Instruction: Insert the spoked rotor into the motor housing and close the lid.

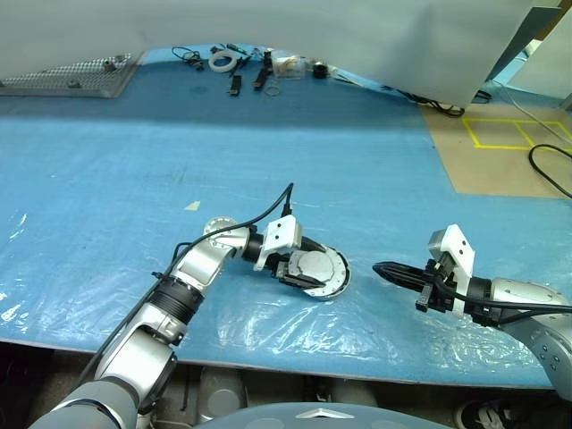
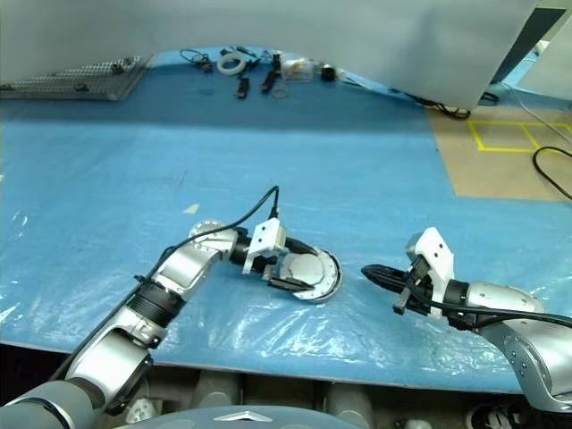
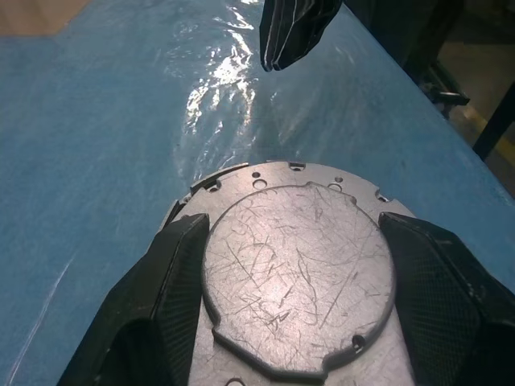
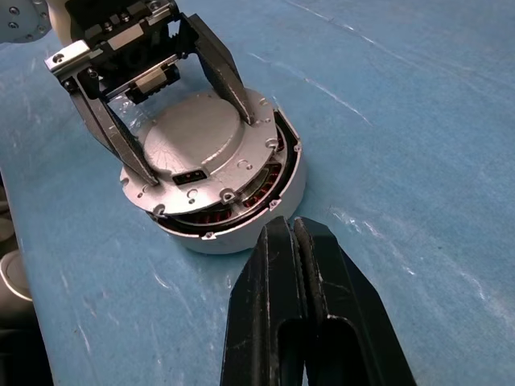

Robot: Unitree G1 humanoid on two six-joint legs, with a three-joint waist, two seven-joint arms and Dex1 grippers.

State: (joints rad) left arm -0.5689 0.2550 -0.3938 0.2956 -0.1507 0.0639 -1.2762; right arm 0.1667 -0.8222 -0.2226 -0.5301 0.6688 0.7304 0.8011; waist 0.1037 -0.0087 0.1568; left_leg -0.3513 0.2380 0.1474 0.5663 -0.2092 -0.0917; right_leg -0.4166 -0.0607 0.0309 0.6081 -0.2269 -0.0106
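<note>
Now, lid: my left pincer (image 4: 189,112) has its fingers spread wide, one on each side of the lid (image 4: 197,141), touching its raised centre as far as I can judge; I read this as pressing or steadying the lid while it seats
Motor housing: directly under the lid and under my left pincer, standing on the blue tabletop (image 1: 357,170); copper windings show in a gap at the rim nearest my right pincer, so I judge the lid tilted and not fully closed
Right pincer: my right pincer (image 4: 294,241) has its fingers pressed together, empty, tips just beside the motor housing (image 4: 241,213); likely parked to brace or nudge it
Spoked rotor: hidden; presumably inside
Writing: none legible
</note>
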